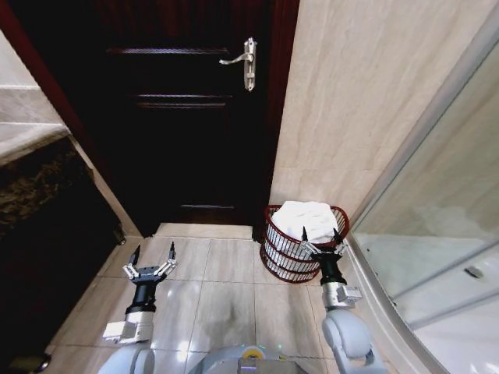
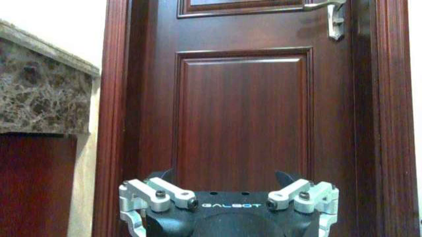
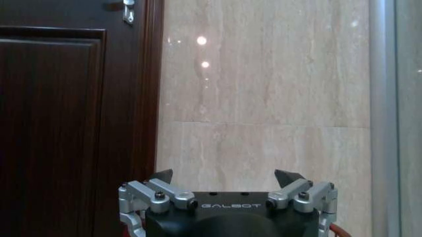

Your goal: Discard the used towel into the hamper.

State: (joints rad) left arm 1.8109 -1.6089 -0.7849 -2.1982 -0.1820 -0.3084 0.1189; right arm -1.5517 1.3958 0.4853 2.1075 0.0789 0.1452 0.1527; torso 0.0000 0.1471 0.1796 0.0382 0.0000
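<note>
Task progress: I judge the discard done; a white towel lies bundled in the top of the hamper, heaped a little above the rim, and neither of my grippers holds anything.
What is left: as far as I can see, nothing but pulling the arms clear; I see no other towel on the floor.
Hamper: it stands on the floor in the corner where the door frame meets the marble wall, just beside the shower enclosure.
Right gripper: empty, fingers spread wide, held in front of the hamper's near rim; from its wrist view the tips point at the wall.
Left gripper: empty, fingers spread wide, held over bare floor well apart from the hamper, facing the door.
Surface: pale, glossy floor tiles, with a faint darker smudge near my base.
Room: a small bathroom with a dark wooden door shut, its lever handle high up, and a dark stone-topped counter on my left.
</note>
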